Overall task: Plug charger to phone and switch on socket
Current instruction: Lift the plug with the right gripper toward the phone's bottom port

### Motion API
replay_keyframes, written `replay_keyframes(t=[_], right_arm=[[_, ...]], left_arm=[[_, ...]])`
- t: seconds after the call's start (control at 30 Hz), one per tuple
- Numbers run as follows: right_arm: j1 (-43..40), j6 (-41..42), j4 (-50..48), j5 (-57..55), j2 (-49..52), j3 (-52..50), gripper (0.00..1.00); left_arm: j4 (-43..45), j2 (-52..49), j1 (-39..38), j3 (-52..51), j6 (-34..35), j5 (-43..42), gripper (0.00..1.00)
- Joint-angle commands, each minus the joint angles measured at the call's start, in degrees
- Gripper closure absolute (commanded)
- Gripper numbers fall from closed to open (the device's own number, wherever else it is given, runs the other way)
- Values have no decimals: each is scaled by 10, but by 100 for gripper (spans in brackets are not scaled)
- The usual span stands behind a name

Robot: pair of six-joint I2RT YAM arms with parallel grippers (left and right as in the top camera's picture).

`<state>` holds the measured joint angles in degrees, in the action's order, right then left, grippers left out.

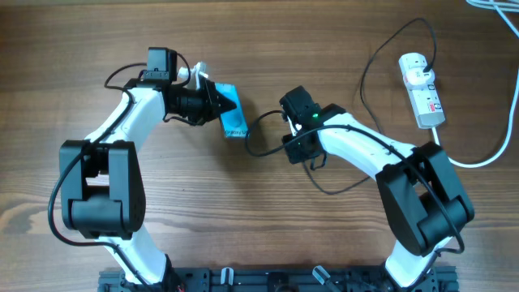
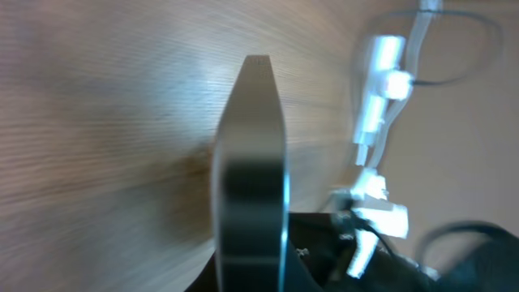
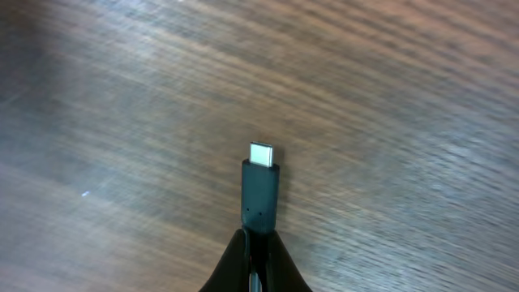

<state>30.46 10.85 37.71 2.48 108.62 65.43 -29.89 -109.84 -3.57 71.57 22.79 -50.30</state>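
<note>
The phone (image 1: 233, 112), with a blue-turquoise screen, is held on edge by my left gripper (image 1: 217, 104), which is shut on it. In the left wrist view the phone (image 2: 251, 162) shows edge-on as a dark slab rising from the jaws. My right gripper (image 1: 285, 115) is shut on the charger's small plug tip (image 3: 261, 188), which points out from the fingertips (image 3: 259, 239) above the wood. The thin black charger cable (image 1: 373, 61) runs up and round to its white plug head (image 1: 412, 62) in the white socket strip (image 1: 423, 91) at the far right. The plug tip is a short way right of the phone.
The socket's thick white cord (image 1: 503, 130) loops along the right edge of the wooden table (image 1: 268, 235). A slack loop of black cable (image 1: 332, 185) lies under my right arm. The arm bases stand at the front edge.
</note>
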Motion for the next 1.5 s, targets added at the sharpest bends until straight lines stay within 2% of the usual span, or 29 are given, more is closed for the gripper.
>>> replay_keyframes(t=[0.0,0.1,0.2,0.4,0.47,0.63,0.87,1.07,1.17,1.47], right_arm=[[-30,-46,2,153,-53,10,96],[-65,-72,-13,311,-109,10,96],[-85,-79,-32,445,-137,10,96],[-85,-92,-39,579,-136,9,96],[-83,-88,-41,583,-136,9,96],[-74,-59,-59,617,-136,9,96],[-70,45,-155,628,-136,9,96],[-60,103,-224,623,-136,9,96],[-60,118,-227,593,-136,9,96],[-59,134,-227,536,-136,9,96]], left_arm=[[75,2,9,0,-28,-183,96],[118,2,18,0,-21,-259,96],[151,2,26,0,13,-297,96],[191,7,26,0,106,-266,96],[193,18,26,0,128,-225,96],[217,61,15,0,143,-197,96],[222,123,2,0,182,-156,96],[217,123,2,-1,162,-155,96],[197,123,2,-1,150,-127,96],[194,123,2,-1,149,-120,96]])
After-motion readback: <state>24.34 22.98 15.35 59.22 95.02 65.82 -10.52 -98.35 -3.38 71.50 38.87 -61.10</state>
